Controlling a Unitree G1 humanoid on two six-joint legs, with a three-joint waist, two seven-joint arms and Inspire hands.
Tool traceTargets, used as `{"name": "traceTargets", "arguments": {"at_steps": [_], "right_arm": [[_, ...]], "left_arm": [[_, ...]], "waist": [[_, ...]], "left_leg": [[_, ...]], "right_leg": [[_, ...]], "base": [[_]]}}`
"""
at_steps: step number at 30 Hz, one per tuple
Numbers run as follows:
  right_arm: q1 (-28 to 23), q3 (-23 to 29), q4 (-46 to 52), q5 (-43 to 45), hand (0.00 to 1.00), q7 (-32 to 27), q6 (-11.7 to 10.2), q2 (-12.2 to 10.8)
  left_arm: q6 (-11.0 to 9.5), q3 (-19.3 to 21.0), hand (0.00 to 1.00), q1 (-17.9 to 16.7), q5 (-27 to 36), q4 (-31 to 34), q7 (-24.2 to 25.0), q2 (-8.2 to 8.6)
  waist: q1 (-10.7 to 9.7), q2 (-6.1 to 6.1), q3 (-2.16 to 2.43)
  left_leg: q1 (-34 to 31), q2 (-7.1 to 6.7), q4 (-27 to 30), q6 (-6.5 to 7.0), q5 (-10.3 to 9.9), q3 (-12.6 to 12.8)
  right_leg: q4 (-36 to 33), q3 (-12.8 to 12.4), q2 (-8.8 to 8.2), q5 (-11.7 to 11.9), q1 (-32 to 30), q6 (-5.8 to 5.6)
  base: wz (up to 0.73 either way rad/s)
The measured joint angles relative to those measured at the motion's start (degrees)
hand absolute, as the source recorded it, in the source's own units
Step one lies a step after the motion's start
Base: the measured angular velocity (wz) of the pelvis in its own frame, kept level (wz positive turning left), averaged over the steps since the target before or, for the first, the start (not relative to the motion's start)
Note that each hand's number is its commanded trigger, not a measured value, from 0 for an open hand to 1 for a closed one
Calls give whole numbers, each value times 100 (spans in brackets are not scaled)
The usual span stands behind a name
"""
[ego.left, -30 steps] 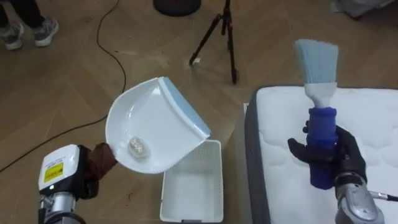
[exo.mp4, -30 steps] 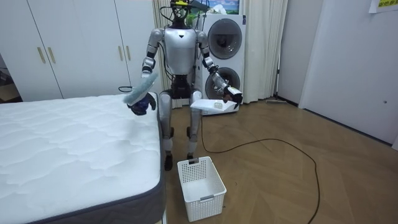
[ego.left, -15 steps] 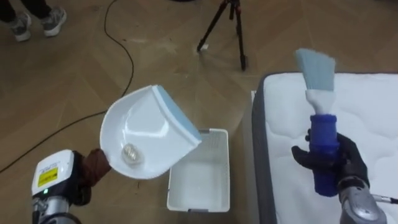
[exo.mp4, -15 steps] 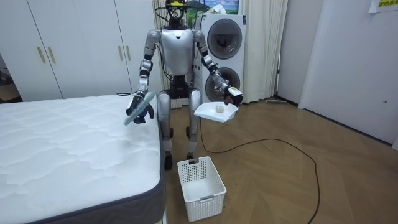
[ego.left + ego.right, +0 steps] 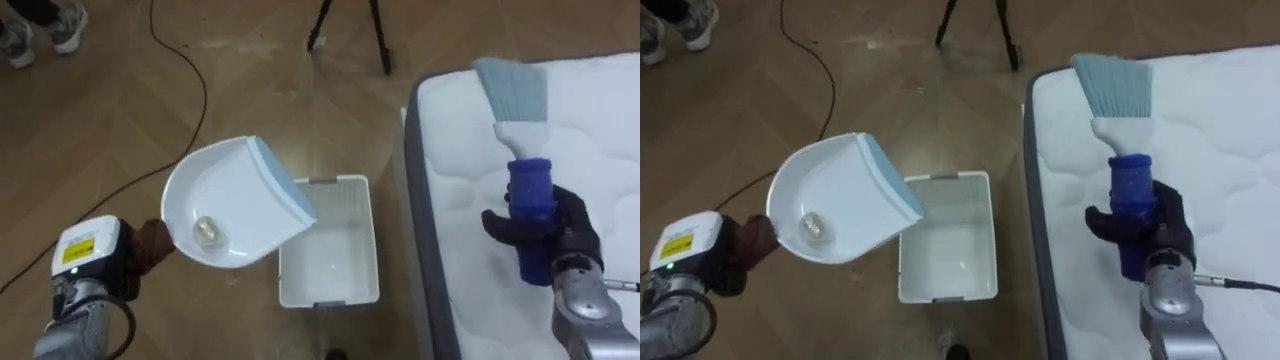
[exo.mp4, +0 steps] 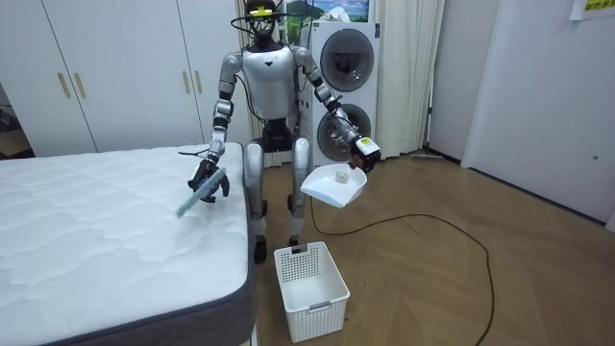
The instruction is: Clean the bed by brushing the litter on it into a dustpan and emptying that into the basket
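Observation:
My left hand [image 5: 148, 250] is shut on the handle of a white dustpan [image 5: 235, 205] with a blue lip. The pan is tilted above the floor, its lip over the left edge of a white slatted basket [image 5: 330, 295]. A small crumpled scrap [image 5: 207, 231] lies in the pan's bowl. My right hand [image 5: 560, 232] is shut on the blue handle of a brush [image 5: 530, 200], whose pale blue bristles [image 5: 512, 88] point away from me over the white mattress [image 5: 610, 140]. In the room view I stand at the bed's corner [image 6: 235, 207], with the basket [image 6: 310, 279] on the floor in front of me.
Tripod legs [image 5: 350, 25] stand on the wooden floor beyond the basket. A person's shoes [image 5: 40, 28] show at the far left. Behind me are stacked washing machines [image 6: 344, 77] and white wardrobes [image 6: 115, 67]. The mattress's grey side [image 5: 412, 230] runs close along the basket's right.
In the room view my right hand has lowered the brush from hip height to just over the mattress. The dustpan has dropped a little towards the basket. The eye views have shifted.

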State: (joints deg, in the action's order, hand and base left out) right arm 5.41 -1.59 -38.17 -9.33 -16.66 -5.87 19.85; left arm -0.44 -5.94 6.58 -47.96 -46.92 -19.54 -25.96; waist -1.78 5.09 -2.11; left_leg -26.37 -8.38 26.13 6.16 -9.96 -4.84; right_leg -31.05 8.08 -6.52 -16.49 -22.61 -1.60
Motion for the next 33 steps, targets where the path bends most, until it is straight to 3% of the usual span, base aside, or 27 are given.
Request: {"name": "traceTargets", "arguments": {"at_steps": [8,13,20,24,33], "right_arm": [[56,-21,-268,90,0,-149,-12,21],[53,-111,-269,227,0,-251,-34,27],[4,-230,-155,416,0,-440,-36,30],[2,-315,-102,412,0,-539,-36,43],[0,-485,-83,411,0,-578,-36,67]], "left_arm": [[4,-381,100,393,-47,-58,3,-480],[56,-581,100,435,-57,11,4,-907],[78,-848,100,406,-253,228,34,-1002],[77,-1013,100,371,-483,426,43,-1178],[80,-1014,100,288,-595,429,155,-1196]], "waist": [[-199,105,-2],[-307,146,-26],[-353,147,-28],[-367,139,-23],[-426,117,-12]], "left_leg": [[-548,-49,113,-2,74,39],[-654,-70,101,-1,93,111],[-720,-119,138,-1,93,99],[-809,-131,179,7,99,102],[-806,-133,199,7,100,125]], "right_leg": [[-314,-5,-83,-7,-649,7],[-468,4,-138,-32,-835,26],[-546,45,-201,-109,-880,23],[-600,41,-219,-110,-976,21],[-677,2,-223,-111,-1005,20]], "base": [[0],[-4],[5],[0],[0]]}}
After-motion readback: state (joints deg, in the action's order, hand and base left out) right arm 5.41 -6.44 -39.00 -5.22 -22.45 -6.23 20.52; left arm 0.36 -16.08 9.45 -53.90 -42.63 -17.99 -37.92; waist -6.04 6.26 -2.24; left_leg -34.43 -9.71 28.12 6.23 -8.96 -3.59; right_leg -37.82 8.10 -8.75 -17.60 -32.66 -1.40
